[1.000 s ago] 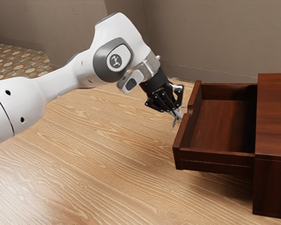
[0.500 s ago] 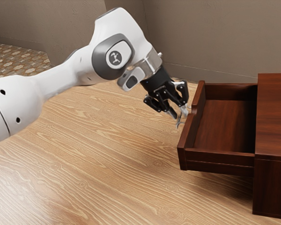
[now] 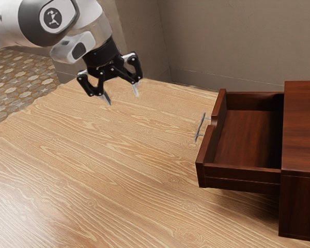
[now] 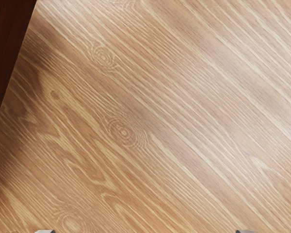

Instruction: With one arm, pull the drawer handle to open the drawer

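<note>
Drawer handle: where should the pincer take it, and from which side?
Grip the handle at mid-bar, coming from the exterior view's left: the thin bar stands off the drawer front, so the open pincer could likely close across it.

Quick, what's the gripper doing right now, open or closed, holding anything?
Gripper: open, holding nothing, well apart from the drawer handle.

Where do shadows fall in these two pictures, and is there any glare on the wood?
Exterior view: a soft shadow lies on the wood surface under the open drawer, whose inside darkens toward the cabinet; light is even, with no harsh glare. Wrist view: the wood is dimmer beside the drawer's dark front and brighter away from it.
</note>
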Robot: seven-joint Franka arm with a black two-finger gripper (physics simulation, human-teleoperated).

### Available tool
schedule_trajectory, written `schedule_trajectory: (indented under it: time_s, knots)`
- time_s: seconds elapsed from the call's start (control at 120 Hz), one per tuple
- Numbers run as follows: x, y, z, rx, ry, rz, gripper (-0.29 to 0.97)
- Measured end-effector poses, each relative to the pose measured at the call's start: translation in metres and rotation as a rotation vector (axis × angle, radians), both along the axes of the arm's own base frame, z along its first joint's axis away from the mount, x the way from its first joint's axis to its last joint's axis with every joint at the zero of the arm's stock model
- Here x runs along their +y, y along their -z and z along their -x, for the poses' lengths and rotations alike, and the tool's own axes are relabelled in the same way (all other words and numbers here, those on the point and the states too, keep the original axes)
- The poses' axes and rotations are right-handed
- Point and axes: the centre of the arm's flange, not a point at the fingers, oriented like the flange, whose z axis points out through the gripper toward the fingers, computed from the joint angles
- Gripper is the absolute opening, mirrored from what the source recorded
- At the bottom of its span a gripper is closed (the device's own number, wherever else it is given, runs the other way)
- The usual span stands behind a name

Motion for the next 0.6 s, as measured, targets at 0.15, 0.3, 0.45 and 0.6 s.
schedule_trajectory:
  time_s: [0.15, 0.3, 0.45, 0.6]
  knots:
    - [0.015, -0.014, 0.027, 0.058, -0.335, 0.042, 0.59]
    - [0.038, -0.019, 0.043, 0.092, -0.639, 0.071, 0.64]
    - [0.061, -0.017, 0.05, 0.119, -0.875, 0.101, 0.66]
    - [0.085, -0.01, 0.051, 0.139, -1.066, 0.114, 0.67]
